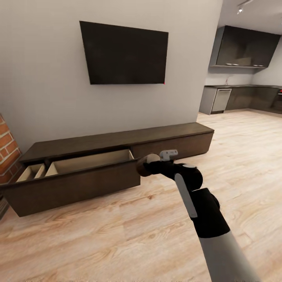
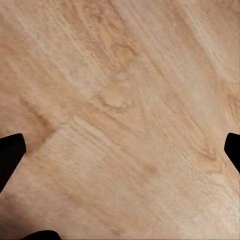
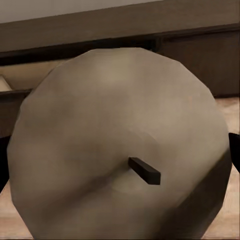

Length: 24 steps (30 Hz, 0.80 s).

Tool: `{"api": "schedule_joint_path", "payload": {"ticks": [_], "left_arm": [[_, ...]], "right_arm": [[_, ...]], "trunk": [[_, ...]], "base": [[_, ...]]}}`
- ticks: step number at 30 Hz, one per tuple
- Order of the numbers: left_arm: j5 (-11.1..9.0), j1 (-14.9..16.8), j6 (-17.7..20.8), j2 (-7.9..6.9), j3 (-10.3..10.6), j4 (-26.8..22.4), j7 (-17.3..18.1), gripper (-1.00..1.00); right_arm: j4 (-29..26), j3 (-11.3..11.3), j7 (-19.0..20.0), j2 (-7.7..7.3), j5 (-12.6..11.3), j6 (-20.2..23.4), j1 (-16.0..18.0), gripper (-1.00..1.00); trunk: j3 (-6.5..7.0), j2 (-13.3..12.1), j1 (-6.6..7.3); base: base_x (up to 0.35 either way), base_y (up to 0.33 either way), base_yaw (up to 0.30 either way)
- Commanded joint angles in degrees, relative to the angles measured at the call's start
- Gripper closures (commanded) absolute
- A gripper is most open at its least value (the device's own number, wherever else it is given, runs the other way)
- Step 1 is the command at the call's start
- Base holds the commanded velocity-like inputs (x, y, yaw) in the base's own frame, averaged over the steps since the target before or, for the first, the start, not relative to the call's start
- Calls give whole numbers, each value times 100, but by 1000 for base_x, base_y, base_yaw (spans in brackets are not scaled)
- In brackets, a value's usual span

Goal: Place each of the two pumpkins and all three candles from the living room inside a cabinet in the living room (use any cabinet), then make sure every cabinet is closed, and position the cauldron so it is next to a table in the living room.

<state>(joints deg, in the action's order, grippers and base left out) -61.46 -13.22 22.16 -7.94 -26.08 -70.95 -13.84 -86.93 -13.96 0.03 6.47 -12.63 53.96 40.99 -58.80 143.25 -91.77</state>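
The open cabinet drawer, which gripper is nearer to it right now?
Right. The right gripper, holding a candle, sits just off the open drawer's right end. The left gripper faces bare wood floor.

The right arm [image 1: 203,211] reaches forward and to the left from the near right, forearm rising to a bent wrist. Its gripper [image 1: 149,164] is closed around a candle [image 1: 148,163], fingers dark at either side. The left gripper's fingertips [image 2: 11,152] point down, spread wide apart with nothing between them.
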Motion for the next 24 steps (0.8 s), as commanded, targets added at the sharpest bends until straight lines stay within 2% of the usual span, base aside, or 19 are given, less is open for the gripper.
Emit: {"api": "schedule_joint_path", "payload": {"ticks": [1,6,10,13,16,18,24], "left_arm": [[-40,1,13,4,2,7,-38,-100],[-1,4,8,16,6,35,-44,-100],[2,4,7,20,6,37,-48,-100],[0,4,7,20,5,39,-40,-100],[1,4,7,19,3,49,84,-100],[14,4,7,20,11,53,255,-100],[20,4,-93,15,15,63,350,-100]], "right_arm": [[62,13,3,6,-41,35,20,100],[237,7,3,91,-42,52,37,100],[174,1,4,100,-44,53,14,100],[139,-8,-1,111,-44,55,10,100],[190,-2,-7,246,-41,83,22,100],[227,4,-10,307,-41,126,29,100],[267,51,-12,322,-38,152,32,100]], "trunk": [[-10,3,2],[41,-36,29],[109,-196,117],[109,-196,117],[109,-196,117],[109,-196,117],[98,-196,117]], "base": [[-74,130,25],[-78,122,8],[-92,113,1],[-93,115,0],[-22,201,15],[100,274,172],[178,292,247]]}}
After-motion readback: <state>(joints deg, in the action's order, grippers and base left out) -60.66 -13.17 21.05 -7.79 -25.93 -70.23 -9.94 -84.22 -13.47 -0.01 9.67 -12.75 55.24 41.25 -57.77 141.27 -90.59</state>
